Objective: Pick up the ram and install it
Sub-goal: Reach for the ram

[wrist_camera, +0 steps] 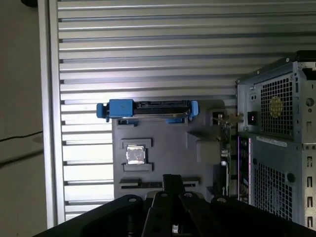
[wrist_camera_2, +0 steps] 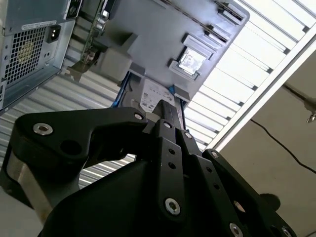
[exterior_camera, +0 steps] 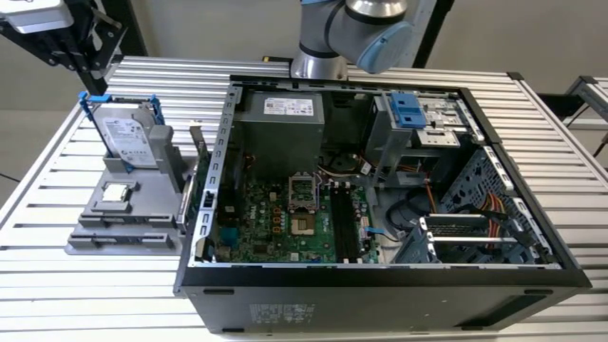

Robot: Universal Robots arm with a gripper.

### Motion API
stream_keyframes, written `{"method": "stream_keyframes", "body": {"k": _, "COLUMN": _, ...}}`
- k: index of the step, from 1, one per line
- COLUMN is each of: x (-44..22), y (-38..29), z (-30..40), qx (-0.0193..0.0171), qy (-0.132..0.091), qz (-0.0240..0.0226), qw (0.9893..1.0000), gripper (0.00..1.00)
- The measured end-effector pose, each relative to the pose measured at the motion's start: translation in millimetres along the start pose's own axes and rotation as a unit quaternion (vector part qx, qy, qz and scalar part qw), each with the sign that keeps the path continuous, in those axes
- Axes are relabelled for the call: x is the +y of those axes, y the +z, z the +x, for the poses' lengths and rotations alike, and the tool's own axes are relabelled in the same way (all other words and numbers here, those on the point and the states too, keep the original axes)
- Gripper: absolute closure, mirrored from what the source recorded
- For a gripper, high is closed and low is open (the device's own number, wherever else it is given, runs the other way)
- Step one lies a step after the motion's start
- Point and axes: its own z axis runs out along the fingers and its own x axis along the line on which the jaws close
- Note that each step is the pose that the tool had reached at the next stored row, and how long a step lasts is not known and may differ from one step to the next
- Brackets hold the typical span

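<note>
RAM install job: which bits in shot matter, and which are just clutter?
Job:
- gripper, near the gray parts holder
- long black slots on the motherboard
- ram: too small to tell apart here

Clutter:
- hard drive in its blue caddy
- square chip on the holder
- power supply
- light-blue latch

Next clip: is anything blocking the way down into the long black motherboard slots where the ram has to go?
Nothing visible does. In the exterior view the case lies open and the long black slots are uncovered from above; the coloured cables lie off toward the exterior view's right.
</note>
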Motion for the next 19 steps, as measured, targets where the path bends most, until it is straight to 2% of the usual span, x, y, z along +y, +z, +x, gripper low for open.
{"method": "stream_keyframes", "body": {"k": 2, "x": 0.0, "y": 0.0, "z": 0.2, "qx": 0.0003, "qy": -0.006, "qz": -0.0001, "qw": 1.0000, "gripper": 1.00}}
{"method": "stream_keyframes", "body": {"k": 9, "x": -0.3, "y": 0.0, "z": 0.2, "qx": 0.0005, "qy": -0.008, "qz": -0.0001, "qw": 1.0000, "gripper": 1.00}}
{"method": "stream_keyframes", "body": {"k": 19, "x": -4.8, "y": -0.2, "z": 0.0, "qx": 0.0005, "qy": -0.008, "qz": -0.0001, "qw": 1.0000, "gripper": 1.00}}
